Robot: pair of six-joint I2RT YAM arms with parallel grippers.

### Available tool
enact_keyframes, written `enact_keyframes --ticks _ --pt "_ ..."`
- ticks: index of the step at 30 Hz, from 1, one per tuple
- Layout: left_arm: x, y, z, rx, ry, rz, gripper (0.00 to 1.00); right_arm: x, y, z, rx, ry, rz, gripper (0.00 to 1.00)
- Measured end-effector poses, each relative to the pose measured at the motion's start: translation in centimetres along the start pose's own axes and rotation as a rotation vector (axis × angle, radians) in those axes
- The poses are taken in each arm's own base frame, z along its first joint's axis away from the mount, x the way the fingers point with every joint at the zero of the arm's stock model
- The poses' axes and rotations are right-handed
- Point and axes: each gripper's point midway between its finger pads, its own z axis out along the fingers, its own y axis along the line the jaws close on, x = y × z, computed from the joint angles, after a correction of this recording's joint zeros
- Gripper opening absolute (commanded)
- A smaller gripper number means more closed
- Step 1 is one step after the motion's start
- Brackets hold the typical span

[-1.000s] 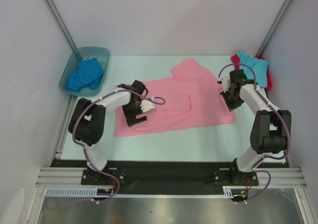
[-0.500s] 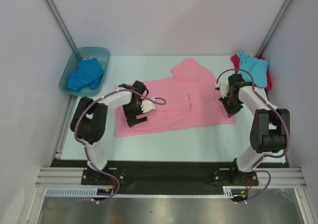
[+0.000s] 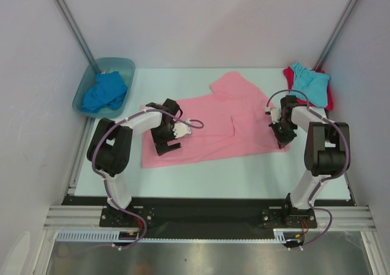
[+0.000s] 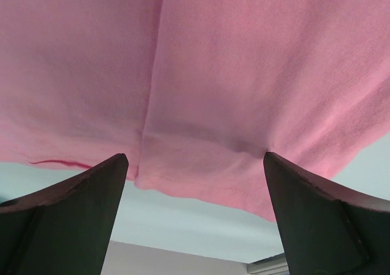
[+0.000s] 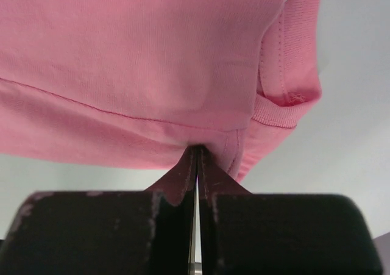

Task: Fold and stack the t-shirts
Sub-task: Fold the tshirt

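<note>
The pink shirt (image 3: 225, 119) lies spread on the desk (image 3: 213, 177). The left claw (image 3: 169, 146) hangs over its near left part, wide apart. The right claw (image 3: 282, 139) presses on its near right edge. Far left, the blue shirt (image 3: 105, 92) sits in a tub (image 3: 82, 98). Far right, the turquoise shirt (image 3: 309, 80) lies on the red shirt (image 3: 287, 75).
</note>
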Motion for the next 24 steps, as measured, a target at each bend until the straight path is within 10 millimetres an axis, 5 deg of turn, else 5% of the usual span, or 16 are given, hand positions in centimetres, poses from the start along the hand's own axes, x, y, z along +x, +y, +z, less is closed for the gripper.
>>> enact_keyframes --ticks 24 --pt "1.0 -0.3 0.9 -0.033 0.056 0.040 1.00 0.5 -1.1 0.0 -0.054 -0.035 0.073 0.00"
